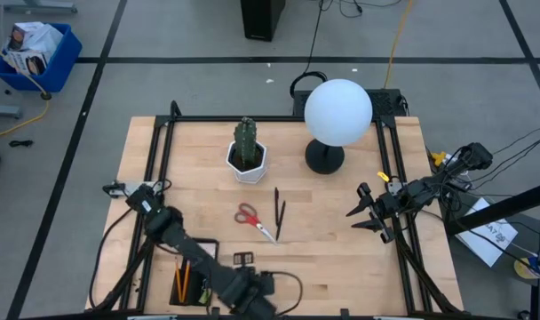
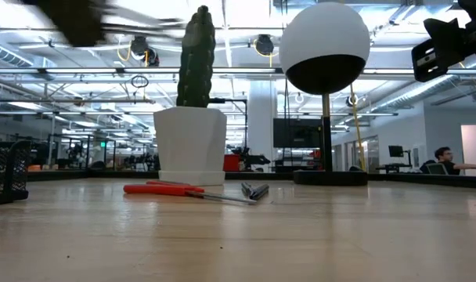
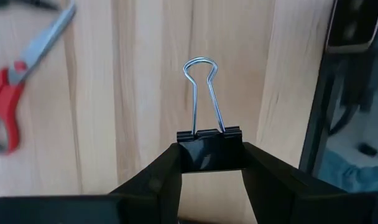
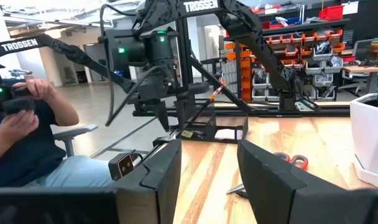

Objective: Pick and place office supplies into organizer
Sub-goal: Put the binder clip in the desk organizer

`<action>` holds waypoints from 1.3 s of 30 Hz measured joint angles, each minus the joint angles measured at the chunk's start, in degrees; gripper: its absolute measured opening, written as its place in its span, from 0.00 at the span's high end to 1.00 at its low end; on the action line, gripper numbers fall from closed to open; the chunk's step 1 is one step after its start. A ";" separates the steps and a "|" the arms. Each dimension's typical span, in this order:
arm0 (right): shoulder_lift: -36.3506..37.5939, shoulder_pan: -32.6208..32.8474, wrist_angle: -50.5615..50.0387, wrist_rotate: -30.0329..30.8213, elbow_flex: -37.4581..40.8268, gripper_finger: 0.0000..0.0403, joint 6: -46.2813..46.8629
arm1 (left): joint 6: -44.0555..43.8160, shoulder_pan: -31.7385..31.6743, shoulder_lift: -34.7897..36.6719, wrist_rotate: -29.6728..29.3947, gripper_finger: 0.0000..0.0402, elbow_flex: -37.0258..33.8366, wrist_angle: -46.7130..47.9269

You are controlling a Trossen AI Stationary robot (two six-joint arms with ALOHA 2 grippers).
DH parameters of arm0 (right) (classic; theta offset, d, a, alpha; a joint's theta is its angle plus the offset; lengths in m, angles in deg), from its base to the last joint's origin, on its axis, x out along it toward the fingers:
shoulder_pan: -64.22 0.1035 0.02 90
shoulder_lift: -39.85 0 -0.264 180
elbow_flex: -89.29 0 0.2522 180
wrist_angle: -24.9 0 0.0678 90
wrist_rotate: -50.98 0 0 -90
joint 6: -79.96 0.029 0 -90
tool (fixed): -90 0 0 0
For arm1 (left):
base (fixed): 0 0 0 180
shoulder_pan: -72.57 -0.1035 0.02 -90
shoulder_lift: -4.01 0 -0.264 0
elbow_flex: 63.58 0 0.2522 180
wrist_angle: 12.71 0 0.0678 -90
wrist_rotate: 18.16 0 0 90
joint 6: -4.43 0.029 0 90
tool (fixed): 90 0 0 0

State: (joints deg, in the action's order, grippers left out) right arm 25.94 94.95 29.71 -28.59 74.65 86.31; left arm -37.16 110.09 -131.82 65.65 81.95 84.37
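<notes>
My left gripper hangs near the table's near edge, pointing down, shut on a black binder clip. The black organizer stands just to its left, with an orange pencil inside. Red-handled scissors and two thin dark pens lie flat on the wood at mid-table. My right gripper waits open over the table's right side, pointing level toward the left, nothing between its fingers. In the low view the left arm is only a dark blur at the top left. My left gripper pinches the binder clip's black body between its two fingertips, one on each end of the body. The fingers come from above, pointing down. The clip's silver wire handles reach out past the fingertips, and the clip is above the wood.
A cactus in a white pot and a white globe lamp stand at the far side. Black frame rails run along the table's left and right edges. A seated person shows beyond the table. Bare wood lies between the pens and my right gripper.
</notes>
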 joint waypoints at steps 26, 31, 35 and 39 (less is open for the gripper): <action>0.02 0.01 0.00 0.00 -0.01 0.62 0.00 | -18.70 13.80 2.90 -4.79 0.61 -0.33 6.64; 0.00 0.01 -0.02 0.00 -0.01 0.62 0.00 | -20.32 15.30 3.02 -4.55 0.61 -0.90 6.57; 0.00 -0.01 -0.02 0.00 0.01 0.62 0.00 | -22.91 15.56 2.95 -1.69 0.61 -2.79 6.89; 0.00 -0.01 -0.01 0.01 -0.01 0.62 0.00 | -23.78 15.61 2.95 -0.08 0.61 -4.15 6.65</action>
State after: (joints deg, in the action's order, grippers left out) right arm 25.94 94.94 29.70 -28.58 74.64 86.31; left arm -60.94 125.70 -128.87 65.57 77.80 91.01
